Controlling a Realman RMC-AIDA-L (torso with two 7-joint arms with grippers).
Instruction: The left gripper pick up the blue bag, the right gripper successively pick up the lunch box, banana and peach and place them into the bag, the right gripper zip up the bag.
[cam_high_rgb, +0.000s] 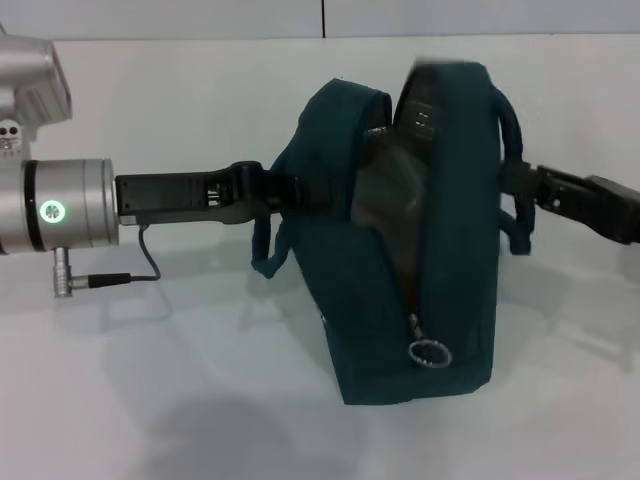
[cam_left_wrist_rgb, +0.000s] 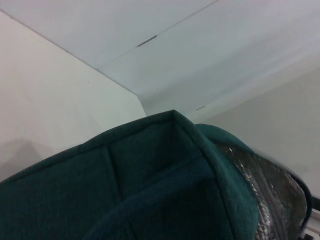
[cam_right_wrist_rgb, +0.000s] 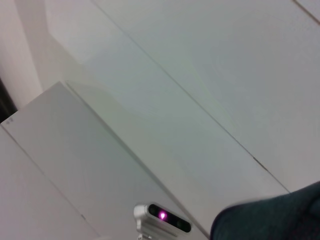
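Beside the blue bag (cam_high_rgb: 400, 250), both pincers grip its handles.

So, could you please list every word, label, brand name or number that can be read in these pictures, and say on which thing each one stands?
No text can be read in any view.
Blue bag: no readable print on the fabric or by its ring zip pull.
Left claw and its arm: a green light, no lettering.
Right claw: no markings visible.
Small device in the right wrist view: a pink light, no lettering.
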